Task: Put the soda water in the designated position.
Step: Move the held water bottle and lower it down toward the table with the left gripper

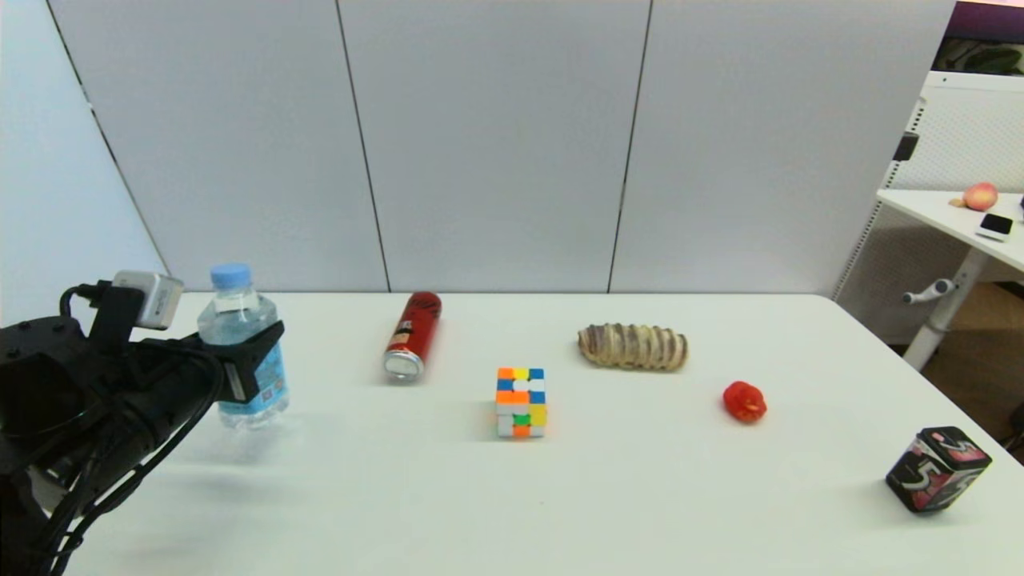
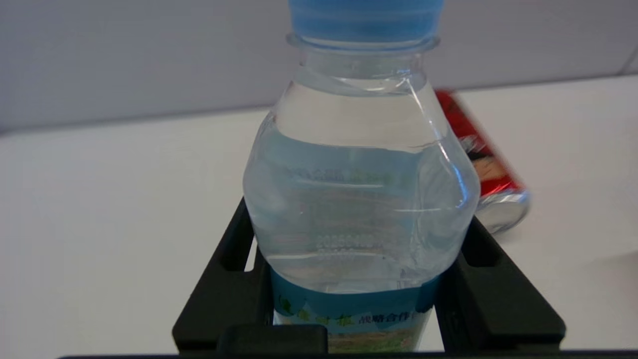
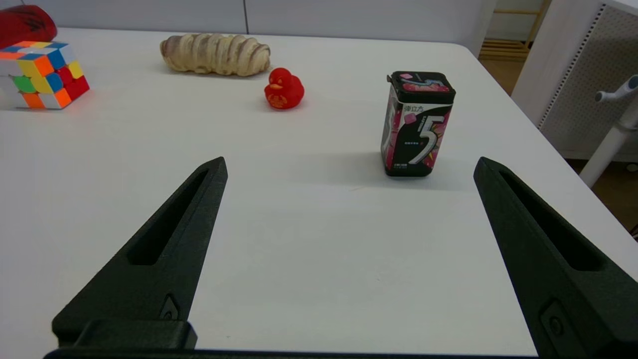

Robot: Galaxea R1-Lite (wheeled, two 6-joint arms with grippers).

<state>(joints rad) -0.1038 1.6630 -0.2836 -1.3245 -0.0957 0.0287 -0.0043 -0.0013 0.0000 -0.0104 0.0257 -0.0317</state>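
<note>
Here left pincer [image 1: 254,352] clamps soda water [image 1: 242,350] — upright, nearly full; right pincer [image 3: 349,169] wide

Soda water [image 1: 242,352] stands far left on the table [image 1: 512,512]; rightward come can [image 1: 413,336] (lying down), cube [image 1: 521,402], bread [image 1: 633,346], duck [image 1: 745,402], tin [image 1: 937,469] nearest.

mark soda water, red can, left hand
soda water [image 1: 232,316]: head view, clear shoulder under the cap.
red can [image 1: 414,334]: head view, middle of its side.
left hand [image 2: 356,279]: left wrist view, midway between fingertips, shut on the bottle.
</note>
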